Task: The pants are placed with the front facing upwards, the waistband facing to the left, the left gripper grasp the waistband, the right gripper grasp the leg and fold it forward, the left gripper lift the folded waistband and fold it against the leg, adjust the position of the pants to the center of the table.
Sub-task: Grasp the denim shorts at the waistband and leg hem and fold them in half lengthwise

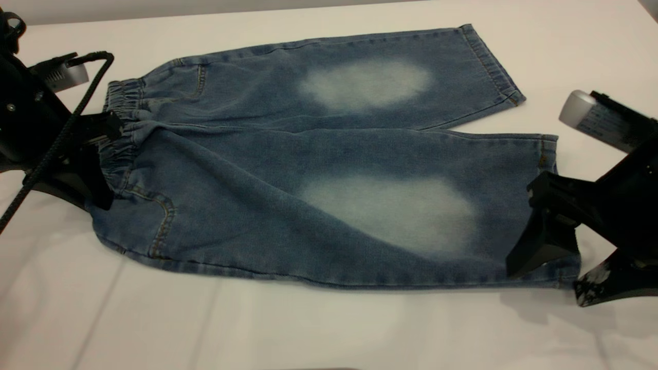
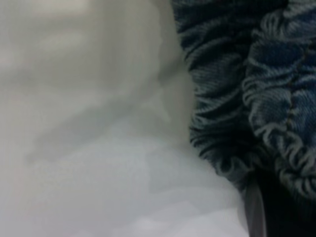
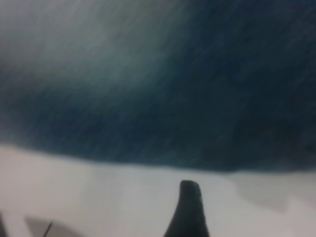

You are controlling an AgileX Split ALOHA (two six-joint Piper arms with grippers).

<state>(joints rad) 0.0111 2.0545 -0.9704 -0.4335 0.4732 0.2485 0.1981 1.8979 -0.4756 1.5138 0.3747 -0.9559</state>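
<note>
The blue denim pants (image 1: 308, 169) lie flat on the white table (image 1: 308, 329), front up, with pale faded ovals on both legs. The ruffled waistband (image 1: 121, 97) points left. My left gripper (image 1: 105, 159) is at the waistband, closed, pinching its near half between the fingers. The left wrist view shows the gathered waistband (image 2: 247, 89) very close, beside one of the fingers (image 2: 254, 212). My right gripper (image 1: 568, 267) is open at the hem of the near leg (image 1: 401, 216), one finger on the cloth and the other on the table. One of its fingertips (image 3: 190, 207) shows over the white tabletop, just short of the denim (image 3: 173, 89).
The far leg (image 1: 370, 82) lies spread toward the back, its hem near the table's far right. A braided black cable (image 1: 67, 128) hangs from the left arm. Bare white tabletop runs along the front below the pants.
</note>
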